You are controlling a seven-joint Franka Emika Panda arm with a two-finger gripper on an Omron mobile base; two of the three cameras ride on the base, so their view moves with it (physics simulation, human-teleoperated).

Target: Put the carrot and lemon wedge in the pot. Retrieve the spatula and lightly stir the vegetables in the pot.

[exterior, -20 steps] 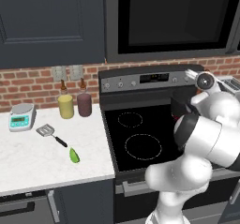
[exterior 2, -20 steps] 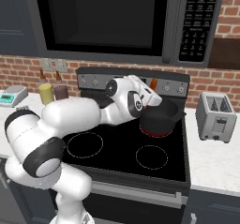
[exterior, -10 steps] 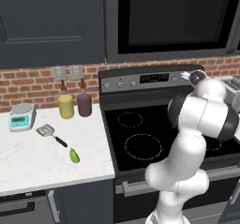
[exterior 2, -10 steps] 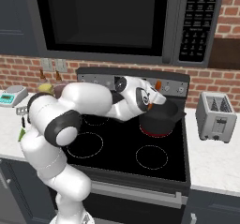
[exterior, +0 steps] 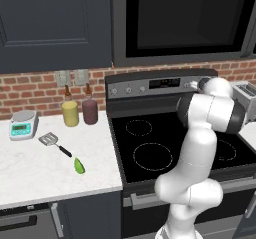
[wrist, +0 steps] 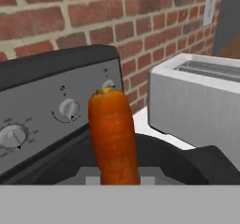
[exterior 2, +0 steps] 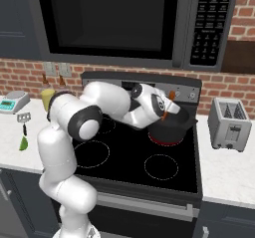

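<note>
carrot over the pot, release pending

gripper (exterior 2: 168,107) is gripping the carrot (wrist: 112,136) upright just above the pot (exterior 2: 172,127) on the back right burner. next: open to drop it, then fetch the lemon wedge (exterior: 79,166) lying beside the spatula (exterior: 54,142) on the bench (exterior: 30,168).

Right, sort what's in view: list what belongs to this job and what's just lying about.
Job:
- carrot, held in the shut tool over the pot
- pot on the stove's back right burner
- lemon wedge on the counter
- spatula beside it

Lying about:
- toaster
- kitchen scale
- two bottles
</note>
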